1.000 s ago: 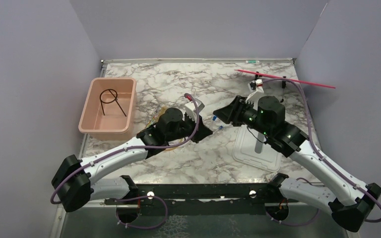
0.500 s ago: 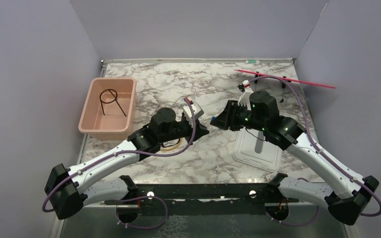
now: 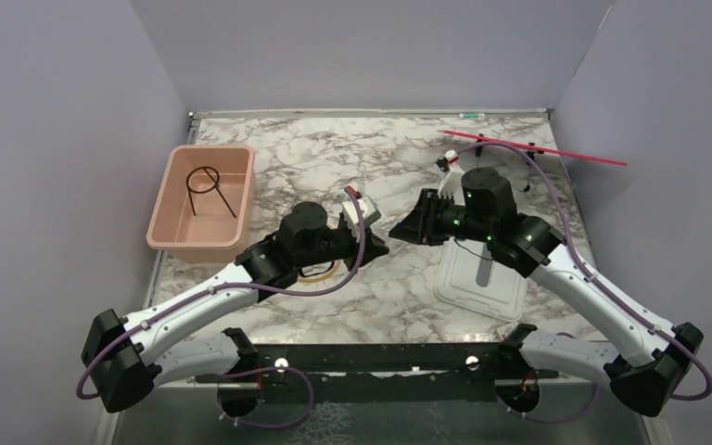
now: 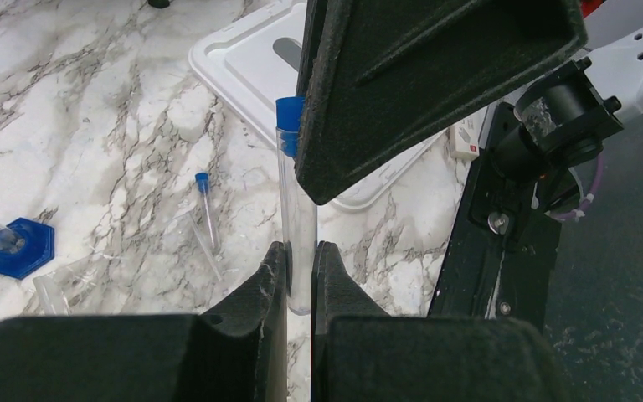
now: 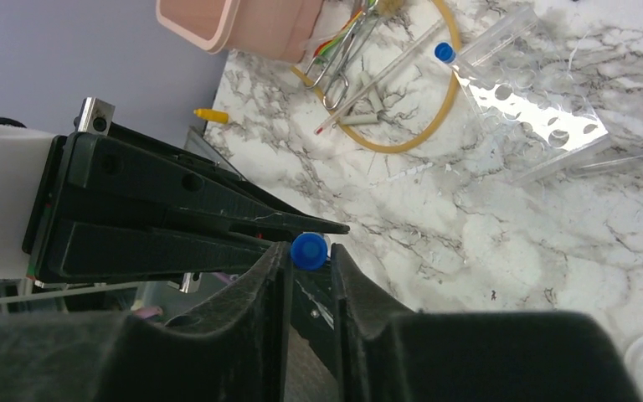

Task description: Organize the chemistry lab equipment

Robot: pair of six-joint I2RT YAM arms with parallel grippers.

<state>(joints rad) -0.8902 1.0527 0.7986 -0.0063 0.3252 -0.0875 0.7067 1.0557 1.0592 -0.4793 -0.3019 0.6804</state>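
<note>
My left gripper [image 4: 300,247] is shut on the lower end of a clear blue-capped tube [image 4: 297,201], held upright above the marble table. My right gripper [image 5: 308,245] meets it from the other side, its jaws closed in around the tube's blue cap [image 5: 308,250]. In the top view the two grippers, left [image 3: 380,247] and right [image 3: 400,230], touch tip to tip at mid-table. A black wire ring [image 3: 206,182] lies in the pink tub [image 3: 160,206]. Amber tubing [image 5: 450,92], metal tongs [image 5: 342,60], a small blue-capped tube [image 4: 206,209] and a blue-based vial [image 4: 18,248] lie loose.
A white lid [image 3: 502,293] lies under the right arm. A clear rack with holes [image 5: 544,113] rests beside the tubing. A red rod [image 3: 538,148] lies at the back right. Purple walls close in the table on three sides.
The right gripper has moved left to the left gripper's tube and narrowed its jaws around the cap. The left arm shifted slightly, still holding the tube.
</note>
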